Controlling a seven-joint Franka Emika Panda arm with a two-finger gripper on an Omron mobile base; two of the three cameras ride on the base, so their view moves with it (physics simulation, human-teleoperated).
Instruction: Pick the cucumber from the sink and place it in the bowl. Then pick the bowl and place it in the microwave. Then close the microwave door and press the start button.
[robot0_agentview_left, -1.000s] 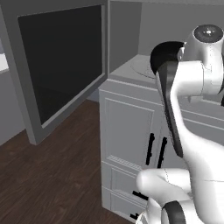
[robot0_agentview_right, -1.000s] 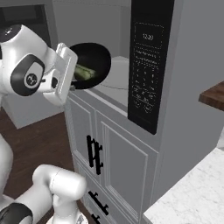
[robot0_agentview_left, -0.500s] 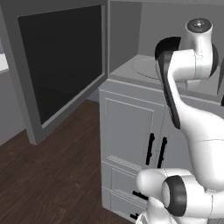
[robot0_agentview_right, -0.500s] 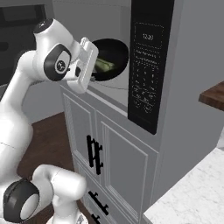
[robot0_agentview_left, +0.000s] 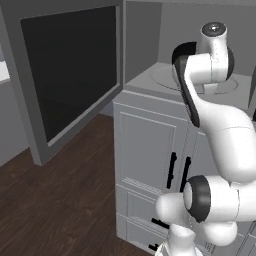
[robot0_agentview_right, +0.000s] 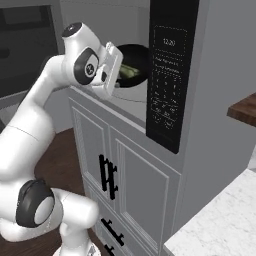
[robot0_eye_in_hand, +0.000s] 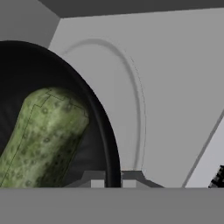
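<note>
The tool (robot0_eye_in_hand: 113, 180) is clamping the rim of the bowl (robot0_eye_in_hand: 105, 131) inside the microwave (robot0_agentview_right: 200, 100); the cucumber (robot0_eye_in_hand: 39, 140) is lying at 9 o'clock of the tool.

The hand view's left edge cuts off the bowl (robot0_eye_in_hand: 103, 131) and cucumber (robot0_eye_in_hand: 39, 140) (both only partly seen).

White arm reaching up from its base into the microwave (robot0_agentview_right: 170, 75) opening, forearm rising steeply, wrist bent level toward the cavity, gripper (robot0_eye_in_hand: 109, 179) at the cavity's mouth, fingers pinched on the bowl (robot0_eye_in_hand: 103, 131) rim
</note>
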